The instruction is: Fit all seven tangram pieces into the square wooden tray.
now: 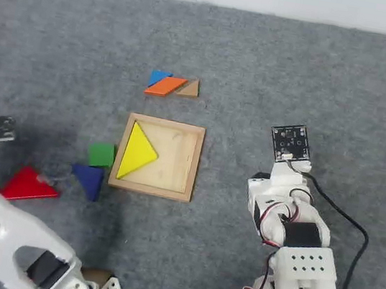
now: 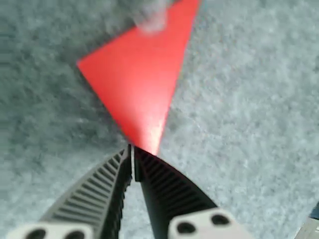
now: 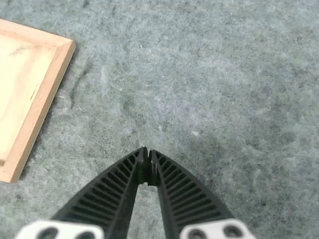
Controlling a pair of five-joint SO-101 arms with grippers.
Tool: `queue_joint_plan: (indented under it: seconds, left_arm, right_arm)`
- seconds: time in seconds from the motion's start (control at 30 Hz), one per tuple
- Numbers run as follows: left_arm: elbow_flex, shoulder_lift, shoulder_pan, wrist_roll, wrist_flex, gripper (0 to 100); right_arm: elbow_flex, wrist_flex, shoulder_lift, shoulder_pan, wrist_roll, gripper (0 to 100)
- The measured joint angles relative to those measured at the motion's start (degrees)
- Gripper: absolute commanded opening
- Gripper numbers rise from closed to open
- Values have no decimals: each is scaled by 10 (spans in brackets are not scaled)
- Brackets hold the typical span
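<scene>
Left end effector (image 2: 132,152) pinched together, tip right at red triangle's (image 2: 142,84) corner. Blue triangle (image 1: 90,178) + green square (image 1: 101,154) sit just beside tray (image 1: 150,188), yellow triangle (image 1: 136,150) inside. Right end effector (image 3: 146,157) closed too, over table (image 1: 298,73) nr tray.

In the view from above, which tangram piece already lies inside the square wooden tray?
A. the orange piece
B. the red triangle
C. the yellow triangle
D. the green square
C: the yellow triangle lies within the rim of the wooden tray, while the red triangle, the green square and the orange piece lie outside it on the grey carpet.
</scene>
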Motion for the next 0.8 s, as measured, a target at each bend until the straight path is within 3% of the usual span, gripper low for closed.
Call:
queue_joint_plan:
  seconds: [0.23,0.43,0.63,0.8]
  left_arm:
    - [43,-14,-47,-31,3,11]
    - [207,-116,-53,-91,3,11]
    - [365,-252,3,-122,3,11]
    - [403,-309,59,-63,3,11]
  right_arm:
    - [0,0,0,0,0,8]
    - [0,0,0,0,0,8]
    - [0,0,0,0,0,8]
    - [0,0,0,0,0,8]
